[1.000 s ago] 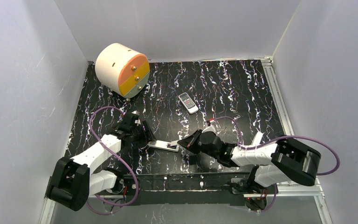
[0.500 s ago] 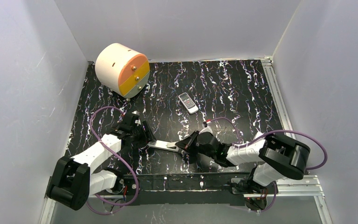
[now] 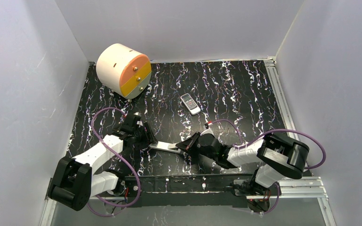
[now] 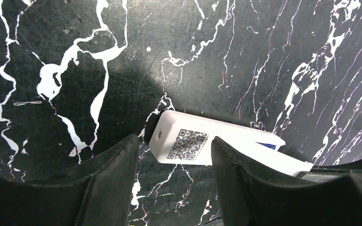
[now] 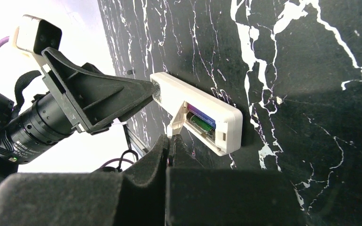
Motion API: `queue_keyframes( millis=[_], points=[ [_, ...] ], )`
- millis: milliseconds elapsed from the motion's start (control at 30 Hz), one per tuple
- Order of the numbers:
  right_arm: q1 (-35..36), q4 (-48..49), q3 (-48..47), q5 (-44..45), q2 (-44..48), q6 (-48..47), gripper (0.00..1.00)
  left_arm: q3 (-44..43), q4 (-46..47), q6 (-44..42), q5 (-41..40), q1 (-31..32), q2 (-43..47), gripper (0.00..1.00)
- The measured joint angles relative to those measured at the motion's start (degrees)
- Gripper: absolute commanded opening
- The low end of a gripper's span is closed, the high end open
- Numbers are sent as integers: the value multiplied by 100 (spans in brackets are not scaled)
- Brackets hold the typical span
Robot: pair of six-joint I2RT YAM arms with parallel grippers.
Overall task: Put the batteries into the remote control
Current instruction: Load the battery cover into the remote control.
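A white remote point(image 3: 162, 146) lies back side up near the front of the table, its QR label point(image 4: 188, 145) showing. Its battery bay is open, with a purple battery point(image 5: 199, 113) and a dark green battery point(image 5: 201, 125) lying inside. A white battery cover point(image 5: 176, 124) stands tilted at the bay's edge, and my right gripper point(image 5: 172, 137) is shut on its raised edge. My left gripper point(image 4: 174, 141) is open, its fingers straddling the remote's labelled end without squeezing it. A red-orange battery is not in view.
A second, grey remote point(image 3: 190, 103) lies face up mid-table. A round white drawer unit point(image 3: 123, 70) with orange and yellow fronts stands at the back left. White walls enclose the black marbled table point(image 3: 235, 89) on three sides.
My right gripper has moved down a little at the white remote's open bay. The left gripper and the remote have stayed where they were.
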State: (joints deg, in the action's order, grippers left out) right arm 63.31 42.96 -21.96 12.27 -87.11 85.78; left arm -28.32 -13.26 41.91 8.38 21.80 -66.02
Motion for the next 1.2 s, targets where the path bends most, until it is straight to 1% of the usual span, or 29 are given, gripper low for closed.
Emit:
queue_keyframes(
  millis=[367, 567, 800, 1200],
  points=[
    [15, -4, 0, -4, 0, -2, 1, 0, 2, -15, 4, 0, 0, 55],
    [20, -236, -2, 2, 4, -13, 17, 0, 0, -15, 4, 0, 0, 56],
    [76, -708, -50, -26, 31, -92, 30, 0, -2, -15, 2, 0, 0, 56],
    [85, -1078, -94, -7, 236, -214, 39, -2, -11, -17, 0, 0, 2, 59]
  ],
)
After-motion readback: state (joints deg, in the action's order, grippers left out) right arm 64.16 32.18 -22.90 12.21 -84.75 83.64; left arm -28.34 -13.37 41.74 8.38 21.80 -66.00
